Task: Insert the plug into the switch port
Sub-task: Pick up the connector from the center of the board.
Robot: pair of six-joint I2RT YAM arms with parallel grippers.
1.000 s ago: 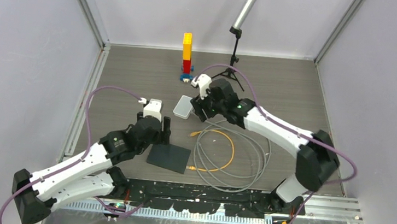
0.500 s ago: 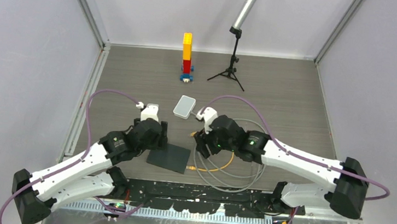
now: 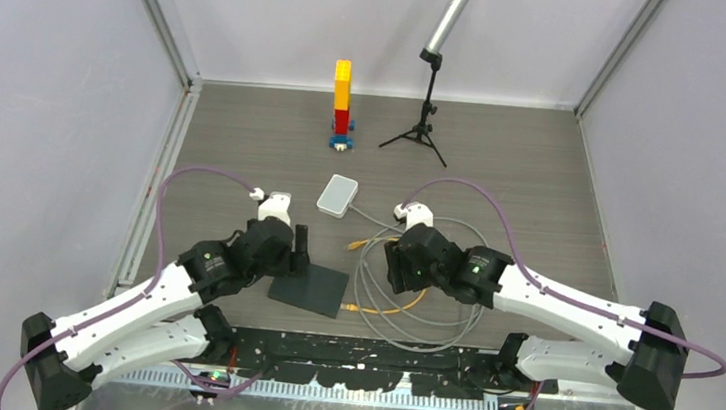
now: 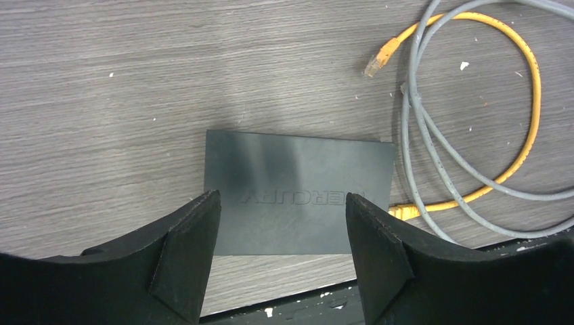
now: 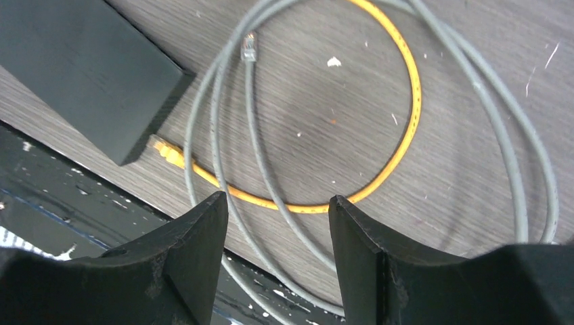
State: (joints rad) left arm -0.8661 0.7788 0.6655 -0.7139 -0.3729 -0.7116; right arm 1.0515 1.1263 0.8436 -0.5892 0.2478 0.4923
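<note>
Claws both gape empty: the left claw hangs over a black box, and the right claw hangs over the coiled gray cable and orange cable. White switch box lies flat on the tabletop, apart from both claws. Gray plug lies loose near the black box.

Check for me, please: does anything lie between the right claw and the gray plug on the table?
Nothing visible covers it. The gray plug lies bare on the table. The open right claw hangs above the orange cable; only flat gray cable strands lie on the table between them.
</note>
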